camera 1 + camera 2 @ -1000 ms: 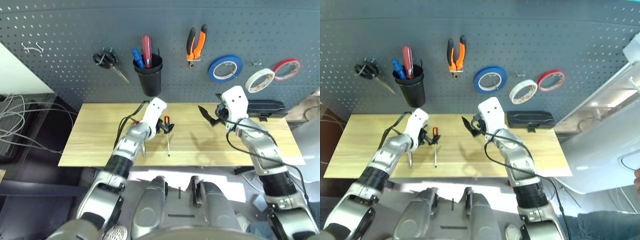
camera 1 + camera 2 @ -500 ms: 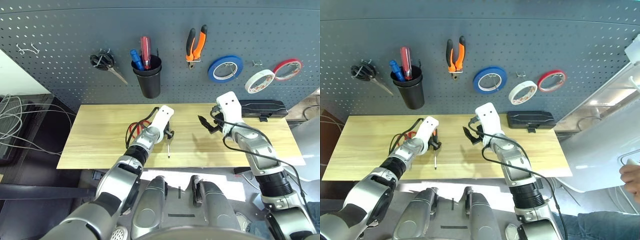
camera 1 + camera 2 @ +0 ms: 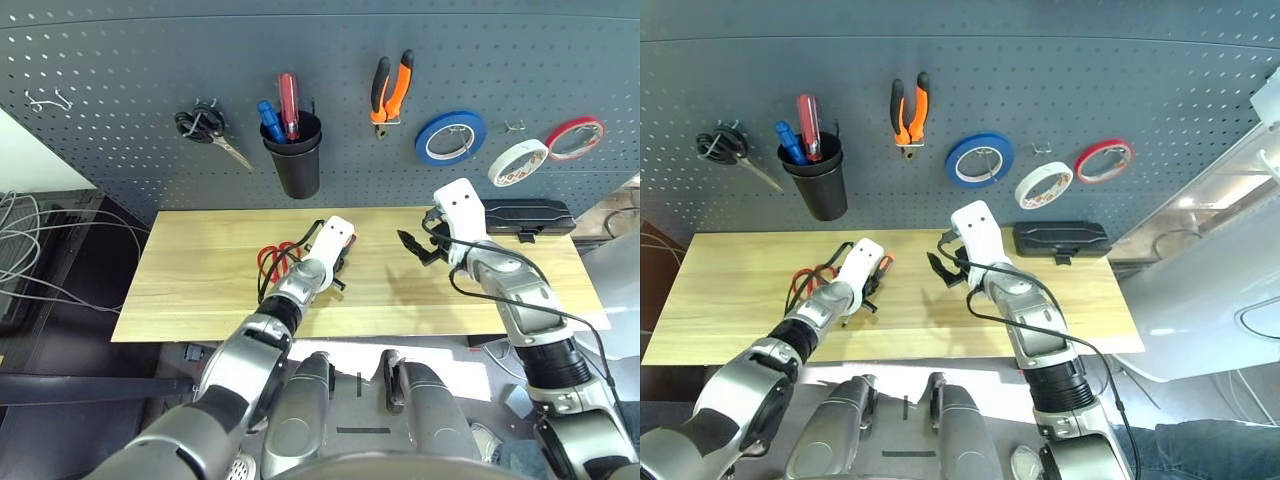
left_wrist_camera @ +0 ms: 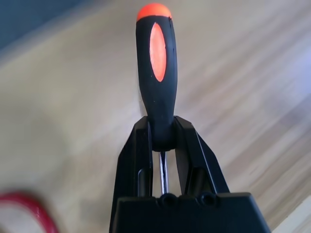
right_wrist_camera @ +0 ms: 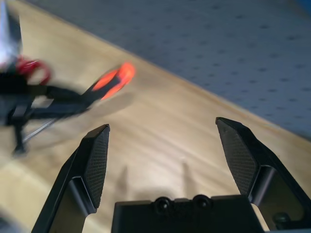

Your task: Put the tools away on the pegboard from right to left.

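My left gripper (image 4: 163,141) is shut on the thin orange-and-black screwdriver (image 4: 156,73), clamping the handle's lower end, low over the wooden table (image 3: 200,290). Just left of that gripper (image 3: 338,264) the red-handled scissors (image 3: 274,258) lie on the table. My right gripper (image 3: 412,245) hovers open and empty over the table's middle right, and its wrist view shows the jaws wide apart (image 5: 163,125). On the pegboard (image 3: 120,60) hang the orange-handled pliers (image 3: 390,88) and the white tape roll (image 3: 518,160).
The pegboard also carries black-handled scissors (image 3: 205,130), a black cup (image 3: 294,152) holding blue and red screwdrivers, a blue tape roll (image 3: 450,137) and a red tape roll (image 3: 574,138). A bare wire hook (image 3: 45,100) sits far left. A black case (image 3: 525,217) lies at the table's back right.
My left gripper has closed from wide open onto the screwdriver's handle and shifted slightly right. The right gripper stays open, nearly in place. The head view has shifted a little.
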Controlling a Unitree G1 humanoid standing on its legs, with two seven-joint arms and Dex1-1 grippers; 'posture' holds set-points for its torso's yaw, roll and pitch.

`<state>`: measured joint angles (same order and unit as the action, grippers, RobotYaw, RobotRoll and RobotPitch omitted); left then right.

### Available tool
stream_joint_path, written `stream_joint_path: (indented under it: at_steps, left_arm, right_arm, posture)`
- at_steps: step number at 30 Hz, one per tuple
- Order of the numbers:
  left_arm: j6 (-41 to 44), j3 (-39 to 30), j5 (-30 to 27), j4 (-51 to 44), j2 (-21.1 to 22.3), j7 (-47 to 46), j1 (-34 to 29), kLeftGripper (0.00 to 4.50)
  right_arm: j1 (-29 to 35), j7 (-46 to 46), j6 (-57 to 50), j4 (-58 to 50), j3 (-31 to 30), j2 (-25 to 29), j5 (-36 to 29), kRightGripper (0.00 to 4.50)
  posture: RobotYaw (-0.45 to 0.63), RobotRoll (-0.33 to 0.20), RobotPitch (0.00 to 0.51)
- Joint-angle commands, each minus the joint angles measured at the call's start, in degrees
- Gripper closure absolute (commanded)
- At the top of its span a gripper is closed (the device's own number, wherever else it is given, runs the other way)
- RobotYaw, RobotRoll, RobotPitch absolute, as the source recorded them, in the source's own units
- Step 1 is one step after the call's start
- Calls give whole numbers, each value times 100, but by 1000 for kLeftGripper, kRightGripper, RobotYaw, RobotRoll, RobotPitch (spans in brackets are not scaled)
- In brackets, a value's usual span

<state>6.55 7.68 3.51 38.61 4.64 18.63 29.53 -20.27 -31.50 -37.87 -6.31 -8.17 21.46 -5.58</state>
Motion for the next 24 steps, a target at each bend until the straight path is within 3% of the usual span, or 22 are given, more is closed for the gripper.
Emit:
stream_joint_path:
  at_steps: [1, 7, 12, 18, 24]
  left_arm:
    - [267, -223, -614, -2104, 60, 364, -727, 3951]
    - [1142, -452, -1618, -4569, 114, 640, -1402, 3951]
    - [1333, -505, -2280, -5863, 82, 677, -1450, 3951]
    - [1632, -1157, -3112, -6480, -265, -145, -311, 3951]
    - [1390, -1633, -3168, -6296, 28, -464, 772, 3951]
  right_arm:
    - [117, -857, -94, -123, -253, 334, -389, 0]
    - [-190, -1515, 302, 102, -251, 434, -690, 0]
    - [-549, -1869, 935, 243, -264, 374, -726, 0]
    - [-888, -1910, 1127, 219, -153, 203, -899, 0]
    - [-1289, -1686, 1339, 236, 41, -117, -1038, 0]
  posture:
    - [27, 0, 221]
    - [62, 0, 216]
    - [79, 0, 211]
    - [94, 0, 204]
    - [93, 0, 198]
